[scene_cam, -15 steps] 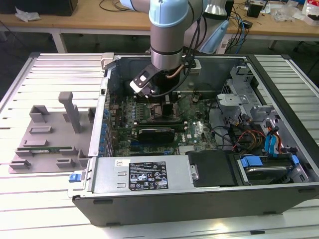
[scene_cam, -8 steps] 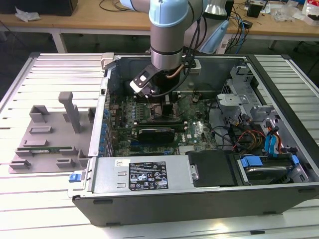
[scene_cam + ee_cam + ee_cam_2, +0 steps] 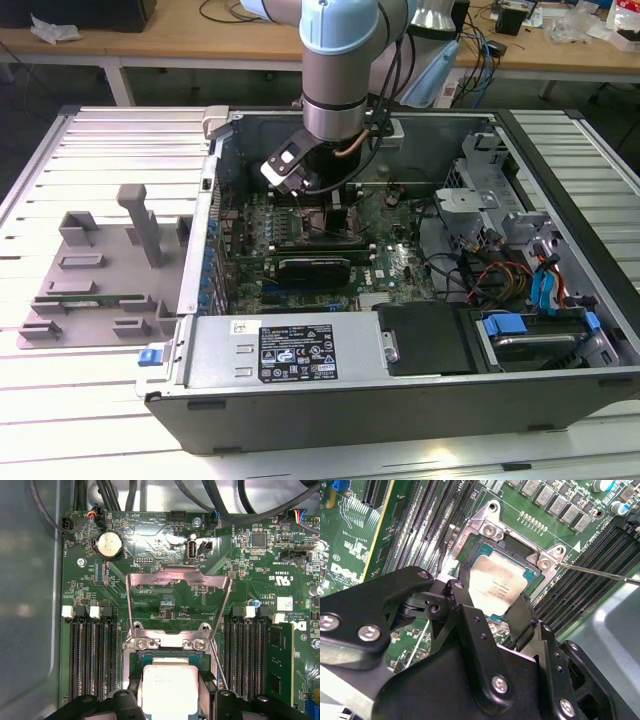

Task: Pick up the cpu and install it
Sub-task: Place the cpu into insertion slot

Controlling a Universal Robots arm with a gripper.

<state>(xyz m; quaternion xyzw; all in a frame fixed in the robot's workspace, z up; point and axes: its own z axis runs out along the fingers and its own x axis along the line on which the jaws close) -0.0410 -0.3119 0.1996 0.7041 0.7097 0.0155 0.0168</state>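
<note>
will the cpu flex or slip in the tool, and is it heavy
Probably stiff: the cpu is a flat plate with a metal top, so it should not flex. Its smooth top and thin edges look slippery, so the tool, gripping only two sides, could let it tilt. Being small and thin, likely light.

A grey parts holder (image 3: 90, 290) lies beside the open computer case (image 3: 420, 405) (green motherboard (image 3: 400, 265) inside).
</note>
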